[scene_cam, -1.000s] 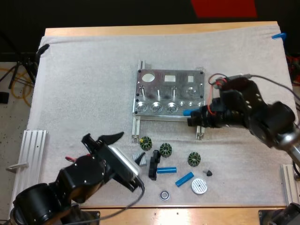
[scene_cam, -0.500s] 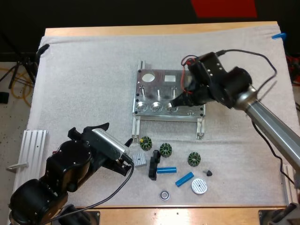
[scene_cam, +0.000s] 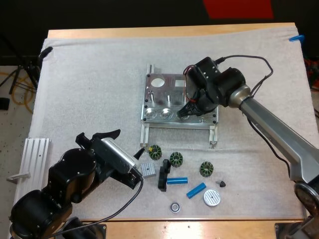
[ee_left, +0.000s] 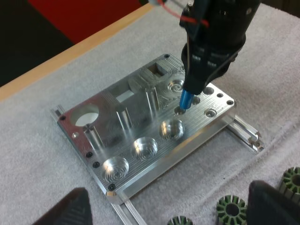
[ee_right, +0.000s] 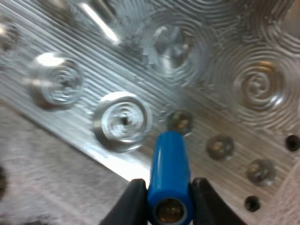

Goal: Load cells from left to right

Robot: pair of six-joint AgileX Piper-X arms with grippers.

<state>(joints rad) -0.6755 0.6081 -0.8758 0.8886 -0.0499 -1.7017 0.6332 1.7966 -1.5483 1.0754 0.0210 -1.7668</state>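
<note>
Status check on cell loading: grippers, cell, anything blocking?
Right gripper shut on blue cell, tip at a fixture hole. Left gripper open, near loose parts. Nothing blocking.

right arm [scene_cam: 271, 127] stretched in from the right edge toward centre, wrist pitched down. right gripper [scene_cam: 186, 112] points down, fingers clamped on both sides of a blue cylinder [ee_right: 169, 164]. left arm [scene_cam: 55, 191] folded at near left. left gripper [ee_left: 168, 206] aimed far-right, fingers spread wide, gripping nothing.

The right gripper [scene_cam: 186, 112] hides the right part of the metal fixture [scene_cam: 162, 97]. Whether its blue cylinder [ee_left: 186, 100] touches it cannot be told. Blurred fingers of the left gripper [ee_left: 169, 197] run off the picture's edge.
</note>
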